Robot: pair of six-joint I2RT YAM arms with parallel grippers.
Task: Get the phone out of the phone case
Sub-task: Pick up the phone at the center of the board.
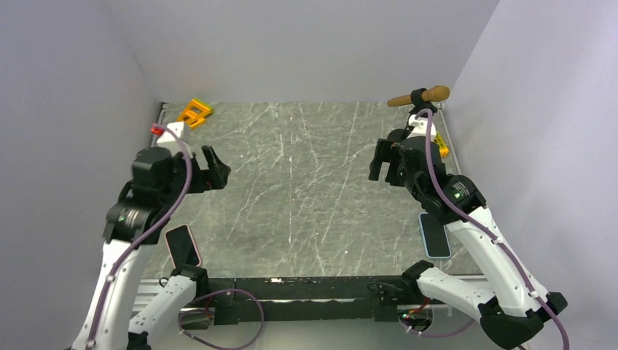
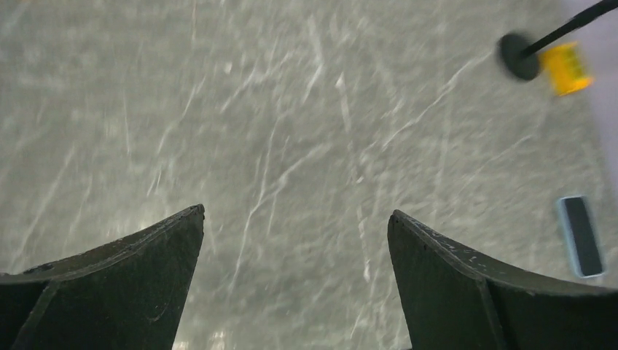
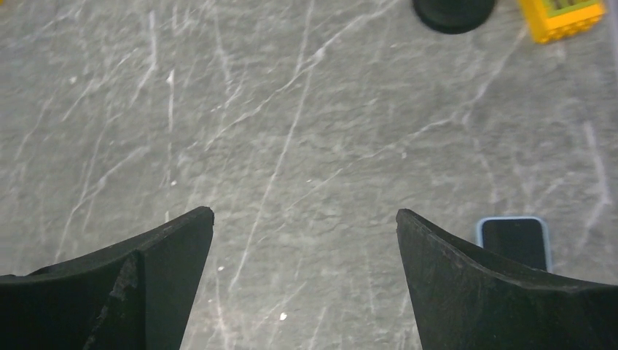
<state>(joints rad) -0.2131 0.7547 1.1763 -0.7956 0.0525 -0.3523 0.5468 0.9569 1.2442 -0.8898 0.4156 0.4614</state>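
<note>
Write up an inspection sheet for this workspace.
Surface: grey veined table, no spills seen.
Job's things: pink-cased phone near the left base, blue-cased phone beside the right arm; both flat, screen up, ungripped.
Clutter: orange frame far left; wooden-handled tool far right; yellow block near it.
Grippers: left gripper and right gripper open, empty, above the table.
Cables: purple cables along both arms, looped at the bases.
Surroundings: plain white walls on three sides.

No text, label, brand or number can be read on anything here.
</note>
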